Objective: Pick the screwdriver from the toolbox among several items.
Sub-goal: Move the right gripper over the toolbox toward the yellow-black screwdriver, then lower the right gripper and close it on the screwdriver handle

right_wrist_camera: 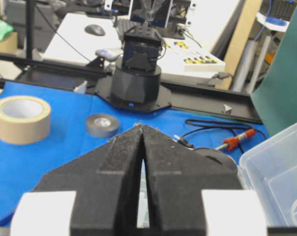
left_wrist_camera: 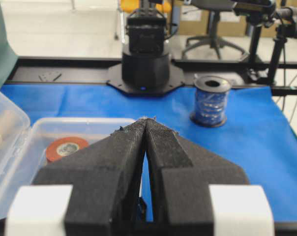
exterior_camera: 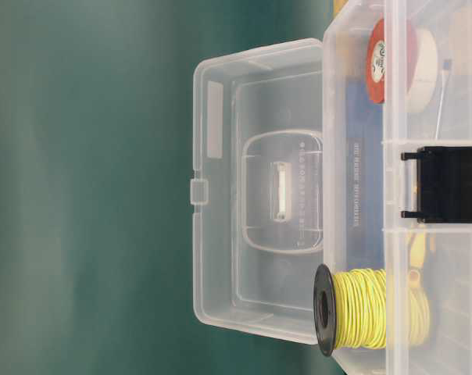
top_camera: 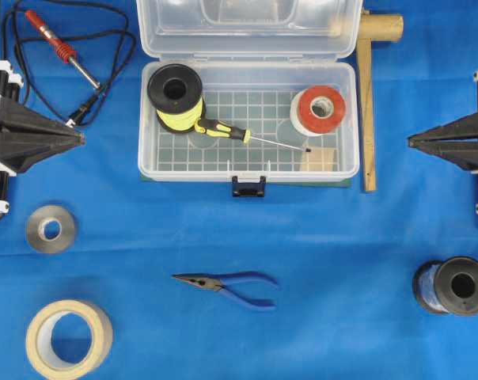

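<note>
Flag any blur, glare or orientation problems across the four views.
Overhead: sharp and evenly lit, slight sheen on the toolbox lid. Table-level: rotated sideways, soft through the clear plastic. Left wrist: left gripper close up, background sharp. Right wrist: right gripper likewise, background slightly soft.

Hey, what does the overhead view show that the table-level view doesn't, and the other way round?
Only overhead: the blue-handled needle-nose pliers, red-handled corded soldering iron and both closed end effectors, left and right. Only table-level: most of the moulded handle recess in the lid. Both: the clear plastic toolbox, yellow wire spool and red tape roll.
</note>
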Available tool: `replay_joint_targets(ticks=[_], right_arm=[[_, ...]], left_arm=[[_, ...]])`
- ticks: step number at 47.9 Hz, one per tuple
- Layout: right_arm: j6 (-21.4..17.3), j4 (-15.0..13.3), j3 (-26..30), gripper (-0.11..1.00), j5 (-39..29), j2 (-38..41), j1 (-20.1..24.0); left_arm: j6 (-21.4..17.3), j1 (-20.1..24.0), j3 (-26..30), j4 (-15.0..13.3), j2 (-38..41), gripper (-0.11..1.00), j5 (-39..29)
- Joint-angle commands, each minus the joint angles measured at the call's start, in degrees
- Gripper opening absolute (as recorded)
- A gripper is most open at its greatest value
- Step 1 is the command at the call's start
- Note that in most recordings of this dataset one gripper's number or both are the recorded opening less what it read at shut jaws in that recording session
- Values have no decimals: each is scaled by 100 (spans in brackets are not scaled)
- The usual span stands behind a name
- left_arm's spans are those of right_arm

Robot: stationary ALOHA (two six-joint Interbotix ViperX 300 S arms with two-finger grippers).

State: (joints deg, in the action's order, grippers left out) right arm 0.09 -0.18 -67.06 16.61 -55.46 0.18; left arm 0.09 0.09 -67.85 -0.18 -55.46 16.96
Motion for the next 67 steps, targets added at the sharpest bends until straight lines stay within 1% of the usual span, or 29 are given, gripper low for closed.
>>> replay_joint_targets(ticks=[1,6,15,18,23,29,30,31,33,36,42,44,45,48,55,60,67], right_arm=[[-44,35,123,0,26,123,-53],[-132,167,545,0,-563,536,-97],[-369,229,1608,0,-1529,1564,-413],[-571,290,2030,0,-1925,1978,-580],[-932,308,2584,0,-2522,2593,-791],[-1371,308,3138,1,-3050,3322,-1011],[-1494,308,3278,1,-3164,3516,-1072],[-1556,308,3375,2,-3243,3647,-1107],[-1688,290,3586,10,-3437,3885,-1178],[-1811,281,3955,25,-3797,4245,-1266],[-1942,220,4685,62,-4447,4948,-1318],[-1951,211,4957,71,-4676,5247,-1318],[-1960,211,5062,73,-4755,5370,-1318],[-1986,211,5353,73,-4983,5730,-1327],[-2206,185,5880,72,-5414,6548,-1318],[-2268,167,6108,72,-5555,7093,-1310],[-2285,176,6223,72,-5581,7506,-1204]], left_arm=[[-26,-26,105,-158,53,0,18],[-18,-26,105,-158,97,0,18],[-9,-9,105,-158,105,0,70],[-9,9,97,-167,105,0,70],[-9,26,105,-167,105,0,70],[-18,62,105,-158,105,0,70],[-18,70,105,-167,114,1,70],[-18,79,105,-158,114,0,70],[-9,97,97,-158,105,0,88],[-9,141,105,-167,105,0,105],[26,193,97,-185,105,0,149],[26,211,97,-185,114,0,167],[26,211,97,-193,114,0,185],[26,220,97,-193,114,0,211],[35,220,97,-202,105,0,246],[35,229,88,-202,105,0,246],[44,264,70,-202,97,0,246]])
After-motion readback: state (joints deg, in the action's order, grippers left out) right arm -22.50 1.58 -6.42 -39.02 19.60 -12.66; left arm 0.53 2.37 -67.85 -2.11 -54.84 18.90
